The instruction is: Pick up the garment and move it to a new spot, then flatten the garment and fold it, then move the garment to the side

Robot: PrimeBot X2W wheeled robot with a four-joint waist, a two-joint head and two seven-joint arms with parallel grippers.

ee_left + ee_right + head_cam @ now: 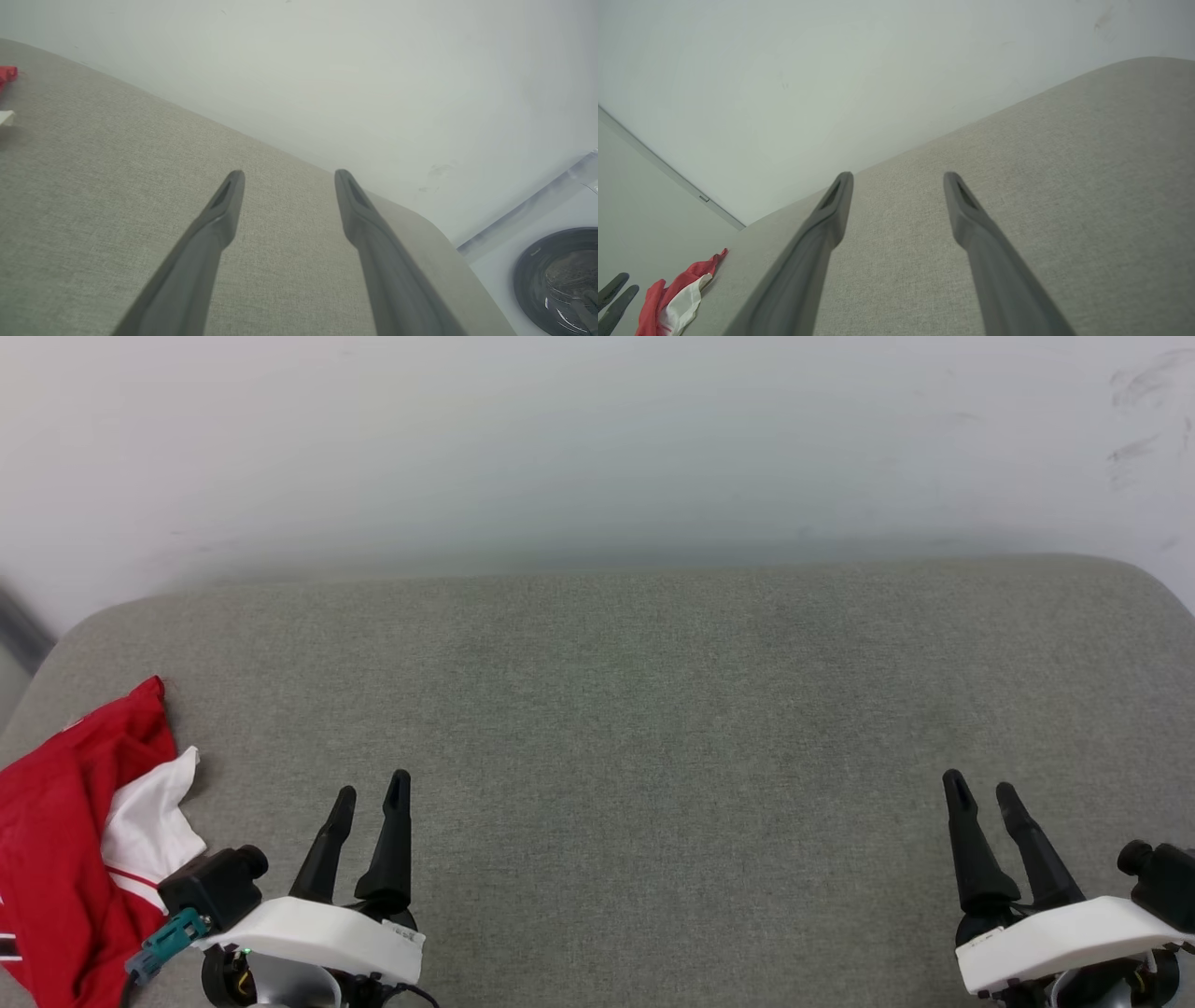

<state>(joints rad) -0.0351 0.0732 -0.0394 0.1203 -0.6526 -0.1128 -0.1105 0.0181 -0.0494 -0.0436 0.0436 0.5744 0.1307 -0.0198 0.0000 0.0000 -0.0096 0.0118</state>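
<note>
The garment [65, 840], red with a white sleeve, lies crumpled at the left edge of the grey upholstered surface [635, 709]. A scrap of the garment [7, 74] shows at the far left of the left wrist view, and the garment [675, 298] also lies at the lower left of the right wrist view. My left gripper [372, 791] is open just right of it, fingers apart and empty, as the left gripper [285, 179] shows from its wrist. My right gripper [982, 789] is open and empty at the lower right, far from the cloth; the right gripper [896, 182] hovers over bare fabric.
A white wall [597, 448] rises right behind the surface's rounded back edge. A washing machine door [560, 280] sits beyond the surface's right end. The left gripper's fingertips [614, 291] appear at the lower left in the right wrist view.
</note>
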